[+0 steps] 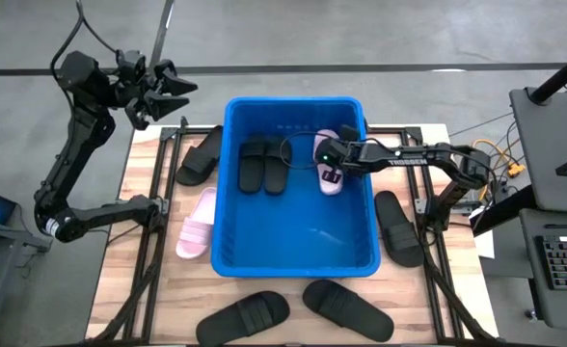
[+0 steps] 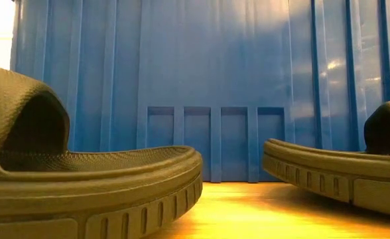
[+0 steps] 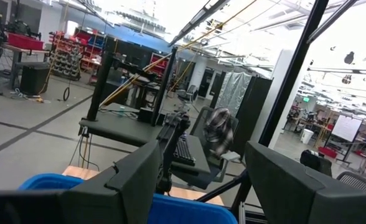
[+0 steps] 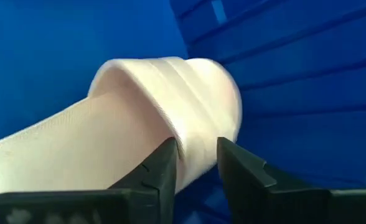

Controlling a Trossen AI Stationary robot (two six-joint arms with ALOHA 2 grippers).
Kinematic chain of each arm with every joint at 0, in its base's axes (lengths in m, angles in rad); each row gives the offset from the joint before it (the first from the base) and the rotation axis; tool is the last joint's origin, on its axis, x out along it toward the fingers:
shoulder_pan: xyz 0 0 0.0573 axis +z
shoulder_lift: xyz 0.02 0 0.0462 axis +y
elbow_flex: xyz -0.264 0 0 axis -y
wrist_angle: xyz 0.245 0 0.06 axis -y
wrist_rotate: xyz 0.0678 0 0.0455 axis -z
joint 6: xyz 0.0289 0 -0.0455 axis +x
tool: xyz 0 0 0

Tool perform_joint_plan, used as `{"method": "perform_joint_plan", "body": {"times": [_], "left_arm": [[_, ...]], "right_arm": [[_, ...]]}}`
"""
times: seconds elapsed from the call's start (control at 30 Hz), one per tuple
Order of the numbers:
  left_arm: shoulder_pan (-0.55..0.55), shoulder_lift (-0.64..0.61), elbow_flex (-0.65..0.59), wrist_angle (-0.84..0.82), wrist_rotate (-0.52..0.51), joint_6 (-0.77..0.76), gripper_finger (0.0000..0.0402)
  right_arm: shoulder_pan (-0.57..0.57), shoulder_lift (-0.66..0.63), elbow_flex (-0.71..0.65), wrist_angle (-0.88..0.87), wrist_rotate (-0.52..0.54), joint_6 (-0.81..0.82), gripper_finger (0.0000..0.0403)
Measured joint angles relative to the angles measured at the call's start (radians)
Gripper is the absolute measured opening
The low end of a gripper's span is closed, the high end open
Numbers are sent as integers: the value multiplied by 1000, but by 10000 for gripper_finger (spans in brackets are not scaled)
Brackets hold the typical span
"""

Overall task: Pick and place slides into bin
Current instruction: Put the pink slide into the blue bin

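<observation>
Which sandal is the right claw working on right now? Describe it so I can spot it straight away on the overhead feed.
Find the blue bin in the middle of the table. Inside it, against the wall on the right arm's side, lies a pale pink sandal, with the right claw over one end of it. The two other sandals in the bin are black; the other pink sandal lies outside.

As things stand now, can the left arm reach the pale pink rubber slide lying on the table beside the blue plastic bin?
Probably yes. The pale pink slide lies on the left arm's side, outside the blue bin, with nothing over it. The left gripper is raised beyond the table's far corner, open and empty.
</observation>
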Motion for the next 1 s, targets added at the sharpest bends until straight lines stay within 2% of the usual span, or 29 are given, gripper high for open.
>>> {"method": "perform_joint_plan", "body": {"times": [0.27,0.4,0.5,0.6,0.83,1.0], "left_arm": [[0,-4,-36,1,3,0,224],[0,-5,-50,1,2,0,224],[0,-6,-49,3,2,0,224],[0,-8,-46,9,2,0,224],[0,-26,-46,13,2,0,224],[0,-37,-46,18,1,0,224]], "right_arm": [[0,0,79,-114,-1,-4,157],[0,0,135,-131,-9,79,168],[-9,-1,178,-109,-123,179,163],[-26,-1,184,-44,-239,260,149],[-59,35,173,-5,-269,271,77],[-67,93,188,4,-370,209,15]]}}
